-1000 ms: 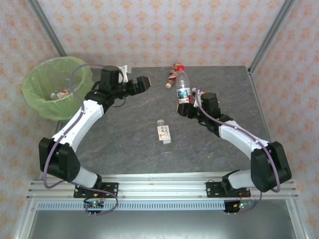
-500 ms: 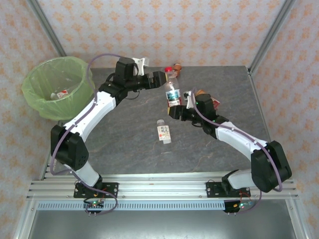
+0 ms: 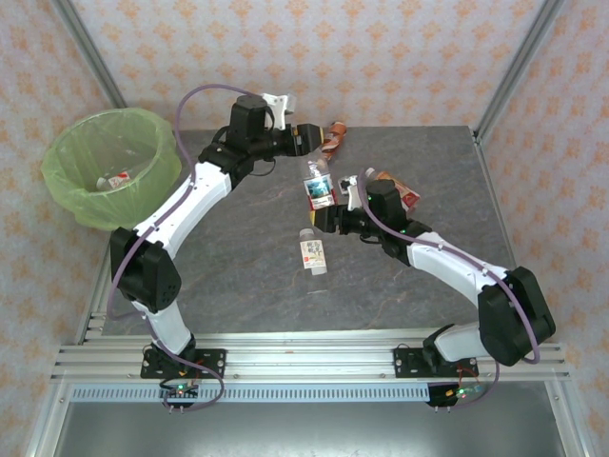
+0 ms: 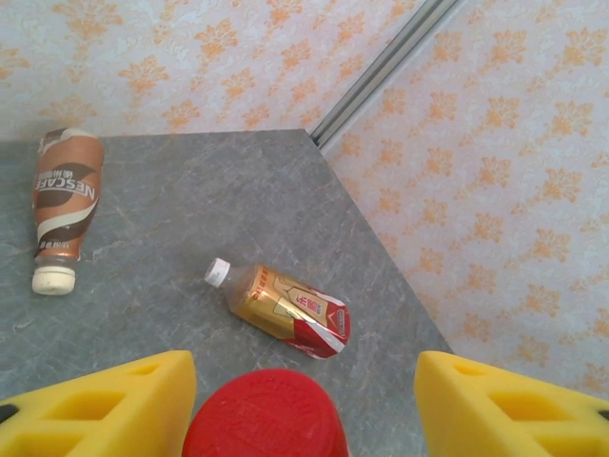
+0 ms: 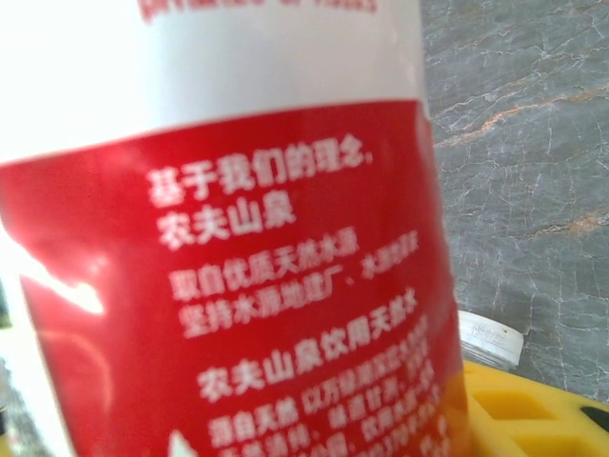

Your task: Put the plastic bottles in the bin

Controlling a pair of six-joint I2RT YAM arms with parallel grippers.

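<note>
Clear bottle (image 3: pixel 319 187), red-and-white label, held between two grippers over the table (image 3: pixel 238 286).
Its lower body is clamped by the right gripper (image 3: pixel 330 218); its red cap (image 4: pixel 266 419) is straddled by the left gripper (image 3: pixel 307 140), whose yellow fingers (image 4: pixel 105 405) are spread, one just beside the cap, the other apart from it. The green-lined bin (image 3: pixel 59 176) is set well apart, beside the table's far left corner, with another bottle (image 3: pixel 116 179) seen inside.
</note>
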